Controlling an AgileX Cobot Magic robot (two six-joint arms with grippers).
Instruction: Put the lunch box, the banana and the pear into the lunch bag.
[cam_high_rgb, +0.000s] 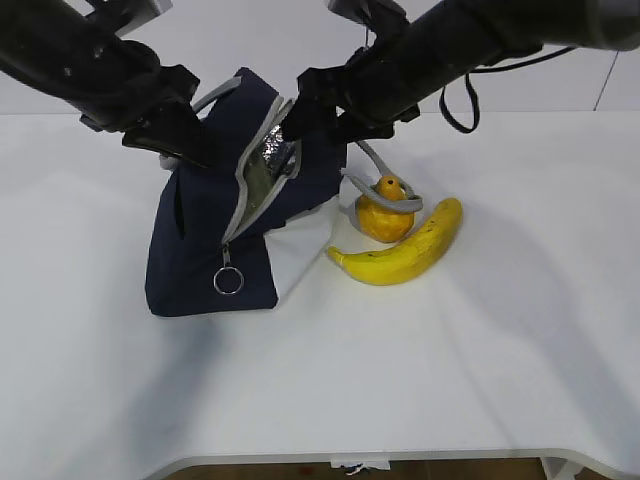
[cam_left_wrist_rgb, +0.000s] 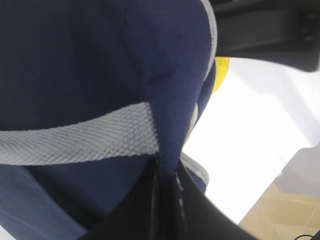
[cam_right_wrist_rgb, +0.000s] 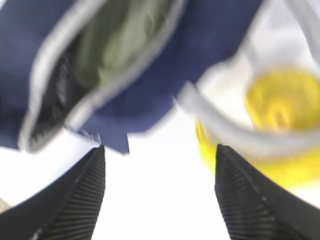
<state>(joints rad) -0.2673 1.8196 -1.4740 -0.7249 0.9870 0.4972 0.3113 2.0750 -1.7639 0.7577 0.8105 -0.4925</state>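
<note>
The left gripper (cam_left_wrist_rgb: 167, 195) is clamped on a fold of the lunch bag (cam_high_rgb: 200, 250), holding its mouth up. The right gripper (cam_right_wrist_rgb: 160, 195) stands wide and empty; the pear (cam_high_rgb: 383, 215) lies just ahead to its right under a grey strap, the banana (cam_high_rgb: 405, 250) touching it. The pear looks firm, smooth and liable to roll: grip across its broad middle.

The pear (cam_high_rgb: 383, 218) sits right of the lunch bag (cam_high_rgb: 215, 240), the banana (cam_high_rgb: 405, 248) before it.
</note>
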